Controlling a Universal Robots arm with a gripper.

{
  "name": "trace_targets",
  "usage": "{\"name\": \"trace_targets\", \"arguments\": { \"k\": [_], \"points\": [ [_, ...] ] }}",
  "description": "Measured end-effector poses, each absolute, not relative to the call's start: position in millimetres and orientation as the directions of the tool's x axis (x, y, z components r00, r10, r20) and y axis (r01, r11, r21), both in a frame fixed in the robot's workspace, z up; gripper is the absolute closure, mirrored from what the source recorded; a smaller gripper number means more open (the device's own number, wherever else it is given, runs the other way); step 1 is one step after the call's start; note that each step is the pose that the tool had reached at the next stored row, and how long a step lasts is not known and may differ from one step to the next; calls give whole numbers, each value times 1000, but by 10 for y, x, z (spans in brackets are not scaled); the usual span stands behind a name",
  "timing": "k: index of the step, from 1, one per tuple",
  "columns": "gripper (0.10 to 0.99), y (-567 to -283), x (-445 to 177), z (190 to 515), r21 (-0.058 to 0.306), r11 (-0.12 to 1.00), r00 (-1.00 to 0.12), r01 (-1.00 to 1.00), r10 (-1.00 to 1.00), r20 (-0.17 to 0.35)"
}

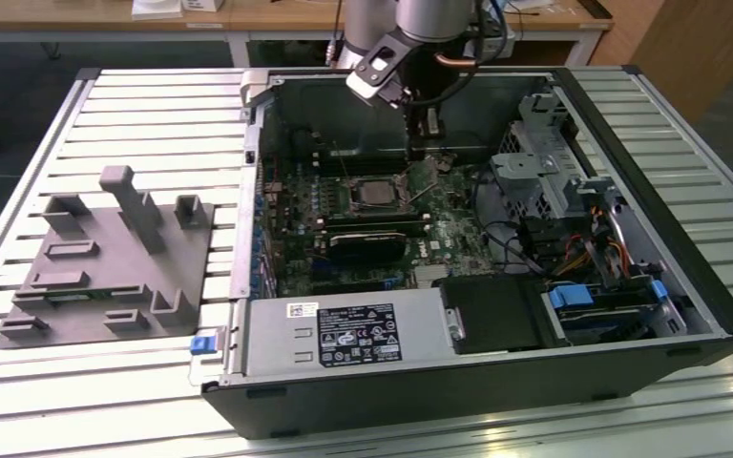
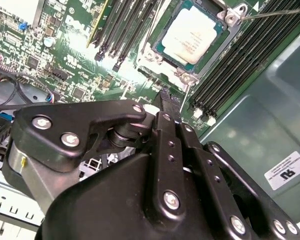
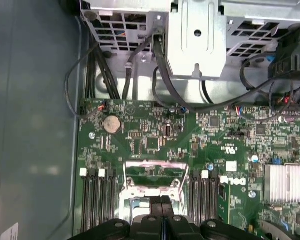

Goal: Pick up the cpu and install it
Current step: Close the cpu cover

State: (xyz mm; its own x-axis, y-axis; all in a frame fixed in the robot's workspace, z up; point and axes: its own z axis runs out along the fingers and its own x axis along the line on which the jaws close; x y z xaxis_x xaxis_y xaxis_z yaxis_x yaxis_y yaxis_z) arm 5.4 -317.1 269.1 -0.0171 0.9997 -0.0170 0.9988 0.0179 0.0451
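Black computer case (image 1: 469, 401) lies on side, open, on slatted metal table (image 1: 163, 105); green motherboard (image 1: 462, 234) faces up, reachable from above. Small square silver-topped cpu (image 2: 192, 32) lies flat inside metal-framed socket (image 2: 186, 76), seated square by look of it. Black two-finger tool (image 2: 169, 100) hovers just beside socket, fingers pressed together, carrying nothing. Grey plastic fixture block (image 1: 99, 258) sits well apart on table.

A workshop-like lab: open computer case (image 1: 469, 405) on slatted metal bench (image 1: 150, 105); wooden desks (image 1: 290, 15) behind.
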Motion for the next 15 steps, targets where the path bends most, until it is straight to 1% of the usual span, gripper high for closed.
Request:
{"name": "trace_targets", "arguments": {
  "k": [15],
  "points": [
    [980,-3135,276,2637,44,18,-17,999,1000,-18]
  ]
}}
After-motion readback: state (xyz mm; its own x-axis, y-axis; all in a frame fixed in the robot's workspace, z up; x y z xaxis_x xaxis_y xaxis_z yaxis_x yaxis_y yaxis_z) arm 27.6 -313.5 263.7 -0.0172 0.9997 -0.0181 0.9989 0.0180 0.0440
